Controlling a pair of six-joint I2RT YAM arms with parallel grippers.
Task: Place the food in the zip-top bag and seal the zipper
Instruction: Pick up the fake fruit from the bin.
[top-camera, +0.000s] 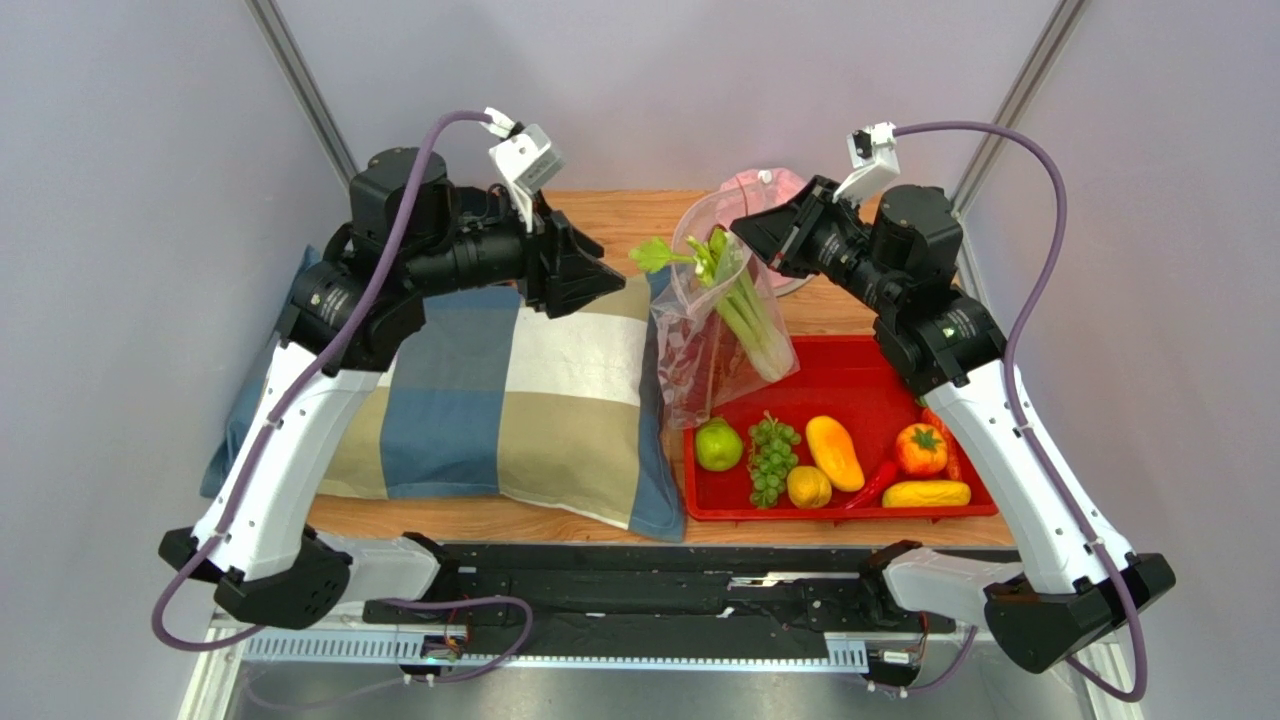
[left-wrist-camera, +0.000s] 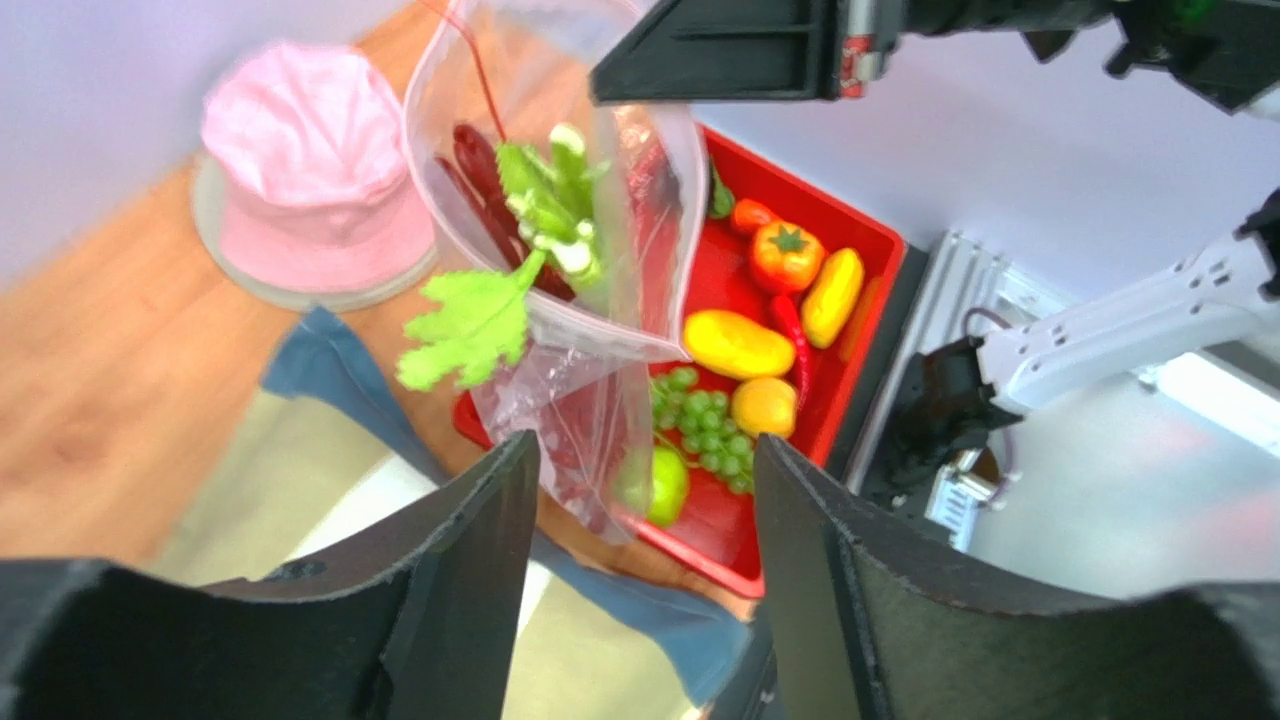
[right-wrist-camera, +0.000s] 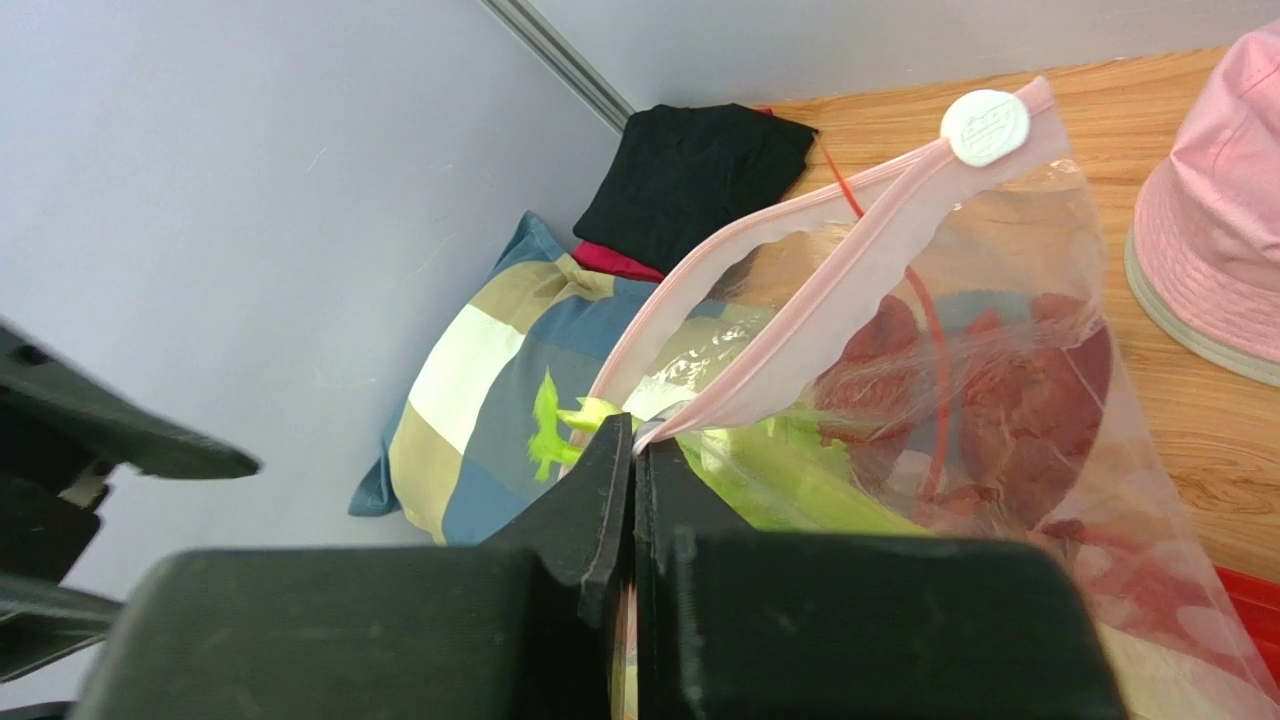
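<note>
- The left gripper (top-camera: 589, 278) hovers over the checked pillow (top-camera: 496, 398) on the left half of the surface (top-camera: 601, 210), jaws apart and holding nothing.
- The zip-top bag (top-camera: 703, 345) hangs near the surface's middle, its bottom by the left end of the red tray (top-camera: 849, 368); the zipper (right-wrist-camera: 812, 300) gapes.
- Inside are the red lobster (right-wrist-camera: 1022, 390) and the celery stalk (top-camera: 747, 312), its leaves poking out of the mouth.
- The right gripper (top-camera: 759, 233), toward the far edge, has its jaws pinched on the zipper strip.
- The green apple (top-camera: 718, 444) and grape bunch (top-camera: 772, 458) lie in the tray, toward the near left corner.
</note>
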